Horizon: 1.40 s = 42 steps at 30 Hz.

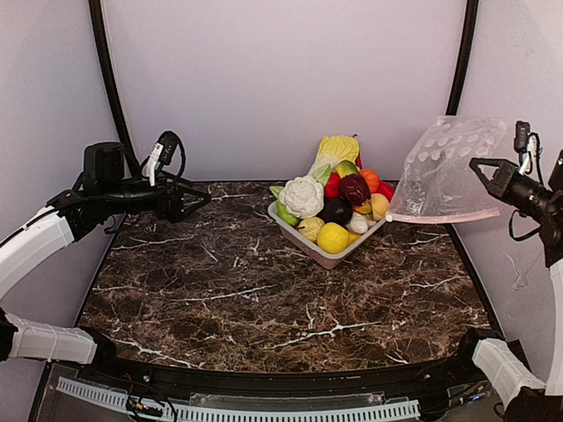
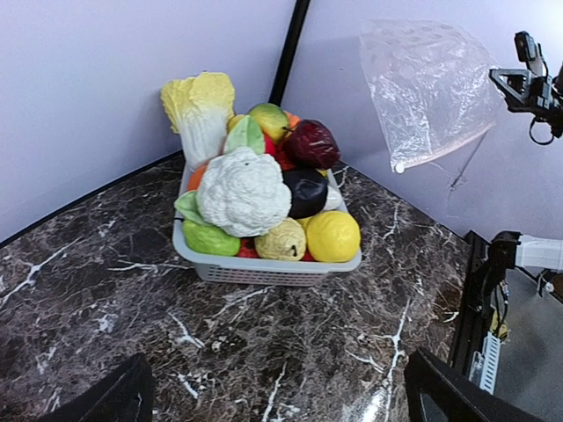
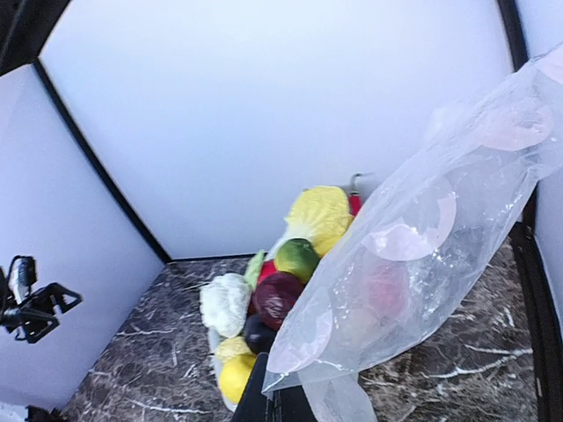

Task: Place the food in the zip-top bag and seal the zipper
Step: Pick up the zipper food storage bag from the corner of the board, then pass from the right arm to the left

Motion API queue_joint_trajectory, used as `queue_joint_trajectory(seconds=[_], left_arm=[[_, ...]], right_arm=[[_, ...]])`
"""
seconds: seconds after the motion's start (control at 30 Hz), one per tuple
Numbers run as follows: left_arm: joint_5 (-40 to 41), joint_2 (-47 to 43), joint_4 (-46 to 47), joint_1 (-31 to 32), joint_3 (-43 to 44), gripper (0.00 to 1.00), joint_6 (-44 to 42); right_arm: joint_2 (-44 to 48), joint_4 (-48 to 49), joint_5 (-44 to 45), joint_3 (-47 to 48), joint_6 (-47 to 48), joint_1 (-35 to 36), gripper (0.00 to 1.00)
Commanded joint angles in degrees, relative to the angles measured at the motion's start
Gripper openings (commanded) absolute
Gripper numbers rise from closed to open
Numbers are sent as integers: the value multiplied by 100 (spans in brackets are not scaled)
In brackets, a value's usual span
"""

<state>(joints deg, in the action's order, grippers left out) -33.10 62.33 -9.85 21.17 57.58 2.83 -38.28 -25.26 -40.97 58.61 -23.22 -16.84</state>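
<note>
On the left, the left claw is hovering above the desk with its jaws spread wide, gripping nothing. Ahead of it, well apart, the tray is sitting on the desk, heaped with toy produce. The cauliflower is lying on the side of the heap nearest this claw. The lemon is resting at the tray's front corner, and the dark purple piece is nestling between them. Further right, the bag is hanging in the air, clear of the desk and just beyond the tray's far corner. Its zipper is running along the bottom edge, below the right claw, and reaching out towards the tray. Whether the strip is pressed together I cannot tell. That right claw is pinched tight on the bag's side edge, holding it up, well apart from the food.
</note>
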Motion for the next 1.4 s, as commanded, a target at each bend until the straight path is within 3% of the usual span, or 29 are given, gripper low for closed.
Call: queue_joint_trajectory(seconds=[0.0,0.23,0.5,0.67,0.83,1.1,1.17,1.27,1.37], left_arm=[[-347,-191,305,497,-131,100,402],[-289,-384,1670,1407,-618,100,1974],[-35,-41,2519,2256,-652,100,2622],[14,114,2924,2414,-721,100,2998],[197,165,3425,2453,-1076,100,3457],[13,303,4055,2453,-1375,100,4158],[-44,296,4090,2453,-1406,93,4267],[-41,244,4169,2453,-1536,76,4360],[19,149,4174,2453,-1677,67,4468]], right_arm=[[-60,591,-1694,488,-355,124,0],[-242,1744,-2344,674,-1118,456,0],[-753,2286,-1733,736,-1054,1606,0],[-1194,2465,-1078,811,-816,2680,0],[-1550,3270,-678,639,-894,3500,0],[-2462,3820,-414,904,-733,4538,0],[-2711,3903,-414,1025,-708,4703,0],[-2976,4044,-425,1140,-734,4854,0],[-3159,4184,-459,1230,-794,4920,0]])
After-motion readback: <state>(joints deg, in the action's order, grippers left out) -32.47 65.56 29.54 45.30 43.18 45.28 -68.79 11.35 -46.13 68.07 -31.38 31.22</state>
